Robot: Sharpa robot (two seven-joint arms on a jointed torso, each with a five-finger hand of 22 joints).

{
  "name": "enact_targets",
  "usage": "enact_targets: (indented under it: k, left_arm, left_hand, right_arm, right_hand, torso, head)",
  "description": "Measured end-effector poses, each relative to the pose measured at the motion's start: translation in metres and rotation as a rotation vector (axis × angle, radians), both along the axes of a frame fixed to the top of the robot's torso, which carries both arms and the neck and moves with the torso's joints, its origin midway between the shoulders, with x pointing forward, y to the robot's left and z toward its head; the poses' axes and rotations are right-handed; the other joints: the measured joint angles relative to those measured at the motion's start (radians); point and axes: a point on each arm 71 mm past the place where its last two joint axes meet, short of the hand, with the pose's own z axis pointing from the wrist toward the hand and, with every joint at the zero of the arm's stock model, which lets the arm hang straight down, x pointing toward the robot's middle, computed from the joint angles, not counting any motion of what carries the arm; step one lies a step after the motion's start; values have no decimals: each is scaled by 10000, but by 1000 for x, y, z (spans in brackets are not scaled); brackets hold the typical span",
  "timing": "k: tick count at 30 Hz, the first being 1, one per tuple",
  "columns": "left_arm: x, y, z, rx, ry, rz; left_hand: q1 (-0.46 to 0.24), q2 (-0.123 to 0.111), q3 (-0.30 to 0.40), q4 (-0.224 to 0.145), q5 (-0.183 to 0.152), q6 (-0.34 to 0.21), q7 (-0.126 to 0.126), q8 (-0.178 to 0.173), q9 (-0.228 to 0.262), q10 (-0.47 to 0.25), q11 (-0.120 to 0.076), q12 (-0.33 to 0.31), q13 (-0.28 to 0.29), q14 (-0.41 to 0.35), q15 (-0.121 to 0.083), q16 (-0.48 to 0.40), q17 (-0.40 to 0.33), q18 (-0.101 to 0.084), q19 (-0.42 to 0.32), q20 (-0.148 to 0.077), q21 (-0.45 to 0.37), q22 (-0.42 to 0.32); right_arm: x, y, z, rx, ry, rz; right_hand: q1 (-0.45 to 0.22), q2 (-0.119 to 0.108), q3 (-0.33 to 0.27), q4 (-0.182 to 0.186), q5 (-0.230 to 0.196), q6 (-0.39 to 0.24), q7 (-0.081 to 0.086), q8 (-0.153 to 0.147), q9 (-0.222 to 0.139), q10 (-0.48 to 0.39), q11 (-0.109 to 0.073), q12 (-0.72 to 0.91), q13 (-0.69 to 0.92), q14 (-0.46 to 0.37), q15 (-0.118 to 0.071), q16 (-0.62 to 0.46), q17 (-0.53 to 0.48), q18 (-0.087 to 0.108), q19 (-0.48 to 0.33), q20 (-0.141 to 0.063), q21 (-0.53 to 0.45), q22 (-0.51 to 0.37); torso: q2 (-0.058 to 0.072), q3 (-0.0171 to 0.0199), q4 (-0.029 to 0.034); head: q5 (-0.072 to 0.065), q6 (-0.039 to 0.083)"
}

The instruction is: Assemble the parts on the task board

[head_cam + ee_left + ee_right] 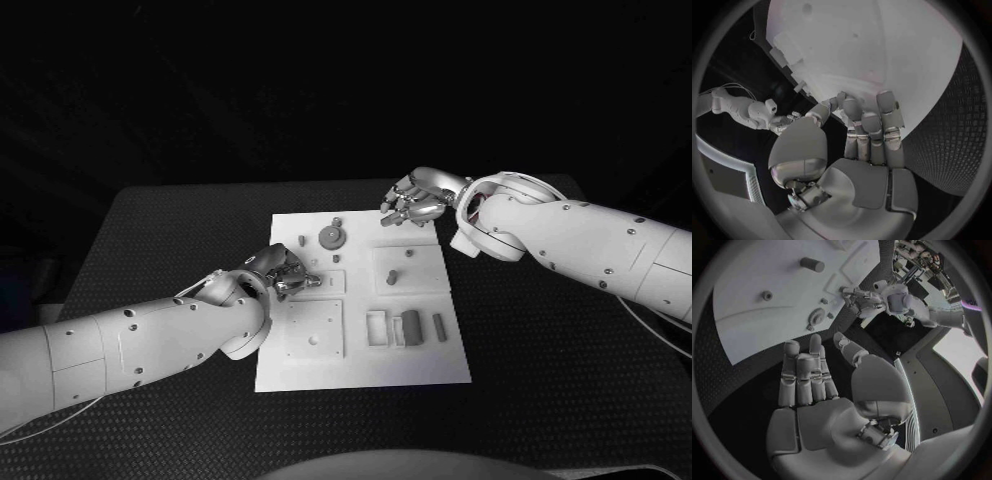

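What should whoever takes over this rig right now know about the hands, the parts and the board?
Left hand: over the task board's left edge, most likely holding a small part.
Right hand: at the board's far right corner, fingers apart, holding nothing.
Parts: round disc near the far edge; dark bar and thin strip lie loose on the near right area.
Done: cannot tell.
Left: the loose parts are not yet seated.

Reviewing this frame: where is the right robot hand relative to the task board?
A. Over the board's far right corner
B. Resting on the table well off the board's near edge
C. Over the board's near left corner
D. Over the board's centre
A: in the head view the right robot hand sits at the far right corner of the task board, holding nothing visible.
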Motion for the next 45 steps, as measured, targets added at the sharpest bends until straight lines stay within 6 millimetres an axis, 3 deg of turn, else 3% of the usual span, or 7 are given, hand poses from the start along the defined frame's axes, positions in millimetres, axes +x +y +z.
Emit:
enact_targets:
  k: [13, 27, 45]
  left_arm:
    - [2, -1, 2, -91, 144, 26]
    - [12, -3, 12, 273, 628, -167]
    - [14, -7, 13, 587, 1271, -292]
  left_hand:
    - [51, 53, -136, -140, -1, 65, -10, -16, 59, 1, 1, 0, 8, -4, 3, 0, 10, 0, -10, 13, 0, -1]
    - [-1, 211, -383, -387, 9, 148, -32, 61, 99, 36, -35, 0, 37, -21, 20, 0, 52, 0, -10, 16, 39, 6]
    - [-40, 251, -465, -470, 59, 197, -54, 82, 138, 37, -35, 0, 56, -27, 26, 0, 84, 0, -69, -4, 78, 4]
  right_arm:
    - [0, 0, 0, -2, 6, 2]
    - [0, 1, 0, -1, 13, 14]
    - [0, 1, 0, -6, 27, 22]
  right_hand:
    - [0, 0, 0, 0, 0, 7, -8, 0, -1, 0, 0, 0, 0, 1, 2, 0, 1, 1, 0, 0, 0, 0]
    - [0, 0, 1, 0, 0, 23, -24, 0, -2, 0, 0, 0, 0, 15, 15, 0, -3, 1, 0, 0, 0, 0]
    - [-40, -40, 28, 26, 0, 21, -21, 0, 7, 0, 0, 0, 0, 16, 17, 0, -7, 0, 0, 0, 0, 0]
  torso:
    - [-4, -14, 8]
    - [-6, -3, 6]
    - [-2, -18, 8]
  head:
    - [-16, 12]
    - [14, 22]
    - [-18, -46]
